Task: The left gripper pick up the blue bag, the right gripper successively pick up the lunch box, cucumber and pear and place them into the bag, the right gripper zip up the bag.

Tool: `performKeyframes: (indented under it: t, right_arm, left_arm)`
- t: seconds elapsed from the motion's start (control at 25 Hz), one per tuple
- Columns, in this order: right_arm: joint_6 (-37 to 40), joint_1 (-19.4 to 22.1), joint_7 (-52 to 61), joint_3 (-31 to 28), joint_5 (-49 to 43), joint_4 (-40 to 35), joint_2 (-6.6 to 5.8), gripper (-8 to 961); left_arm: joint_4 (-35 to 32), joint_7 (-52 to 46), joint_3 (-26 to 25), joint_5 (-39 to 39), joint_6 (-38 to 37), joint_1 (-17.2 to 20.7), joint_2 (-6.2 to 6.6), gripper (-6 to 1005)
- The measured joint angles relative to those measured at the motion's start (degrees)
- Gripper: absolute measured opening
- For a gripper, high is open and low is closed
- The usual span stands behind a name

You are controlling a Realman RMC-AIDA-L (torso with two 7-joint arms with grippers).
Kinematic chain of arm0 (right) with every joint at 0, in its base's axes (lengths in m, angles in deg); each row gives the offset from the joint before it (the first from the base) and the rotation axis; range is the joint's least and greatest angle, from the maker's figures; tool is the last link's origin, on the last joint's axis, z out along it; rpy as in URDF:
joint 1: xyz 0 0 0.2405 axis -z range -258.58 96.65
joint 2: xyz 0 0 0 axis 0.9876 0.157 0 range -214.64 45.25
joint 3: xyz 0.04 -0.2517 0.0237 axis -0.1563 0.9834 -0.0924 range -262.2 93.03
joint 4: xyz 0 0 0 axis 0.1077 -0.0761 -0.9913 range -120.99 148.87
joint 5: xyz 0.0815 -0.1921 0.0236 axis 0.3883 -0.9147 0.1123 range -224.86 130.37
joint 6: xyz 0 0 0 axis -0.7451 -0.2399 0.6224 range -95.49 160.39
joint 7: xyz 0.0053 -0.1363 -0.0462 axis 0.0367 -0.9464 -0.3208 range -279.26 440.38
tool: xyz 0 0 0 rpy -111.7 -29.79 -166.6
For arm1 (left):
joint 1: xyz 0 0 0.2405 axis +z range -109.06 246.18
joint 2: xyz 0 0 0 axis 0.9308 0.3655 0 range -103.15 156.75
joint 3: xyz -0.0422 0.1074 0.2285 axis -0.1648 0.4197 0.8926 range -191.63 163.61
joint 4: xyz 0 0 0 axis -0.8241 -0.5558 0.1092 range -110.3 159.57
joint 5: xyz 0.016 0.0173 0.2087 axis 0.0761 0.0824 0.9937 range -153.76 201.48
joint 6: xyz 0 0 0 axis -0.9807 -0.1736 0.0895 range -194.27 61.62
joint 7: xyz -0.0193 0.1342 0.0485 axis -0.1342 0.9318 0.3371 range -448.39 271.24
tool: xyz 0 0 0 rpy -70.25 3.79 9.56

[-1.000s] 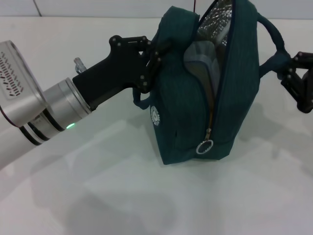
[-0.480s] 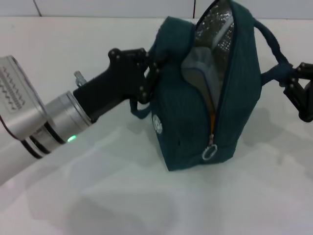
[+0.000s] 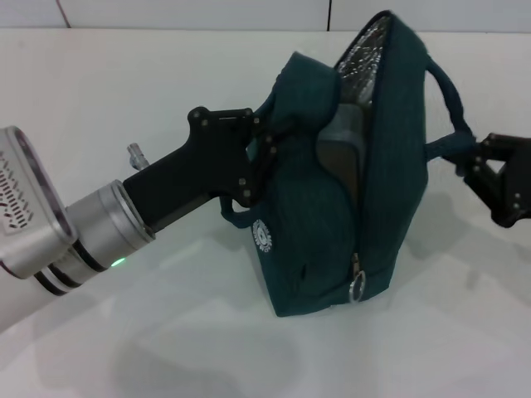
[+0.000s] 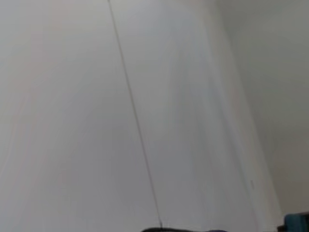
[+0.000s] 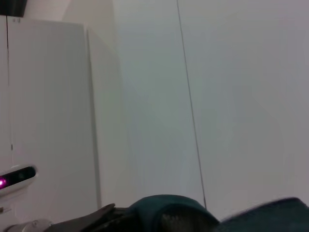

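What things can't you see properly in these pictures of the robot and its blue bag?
- Inside the blue bag: head view shows only silver lining and a grey shape; the fabric walls hide any food.
- Left gripper fingertips: head view, buried against the bag's side.
- Right gripper: head view, cut off by the picture's edge.
- Both wrist views: mostly wall, only slivers of bag.

- White table point(image 3: 207, 348), plain and smooth, filling the head view up to a pale wall at the back.
- Standing on it, right of the middle: the blue bag point(image 3: 307, 240), upright on one narrow end, tilted a little, zipper side facing the camera.
- Bottom edge of the bag touching the tabletop, a soft shadow spreading below and to the left.
- Nothing else seen resting directly on the surface.
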State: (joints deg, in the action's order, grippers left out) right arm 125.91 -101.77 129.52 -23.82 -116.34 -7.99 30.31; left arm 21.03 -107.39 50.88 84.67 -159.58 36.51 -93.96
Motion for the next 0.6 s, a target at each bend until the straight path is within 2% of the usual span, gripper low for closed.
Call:
performKeyframes:
  t: [0.36, 0.6]
  right_arm:
    - [0.55, -0.06, -1.36, 0.77, -0.10, 0.43, 0.29, 143]
    - [2.97, 0.54, -3.29, 0.52, 0.07, 0.89, 0.28, 190]
  left_arm:
    - [0.06, 0.06, -0.20, -0.36, 1.94, -0.02, 0.00, 54]
    - [0.12, 0.05, 0.08, -0.36, 2.21, -0.30, 0.00, 246]
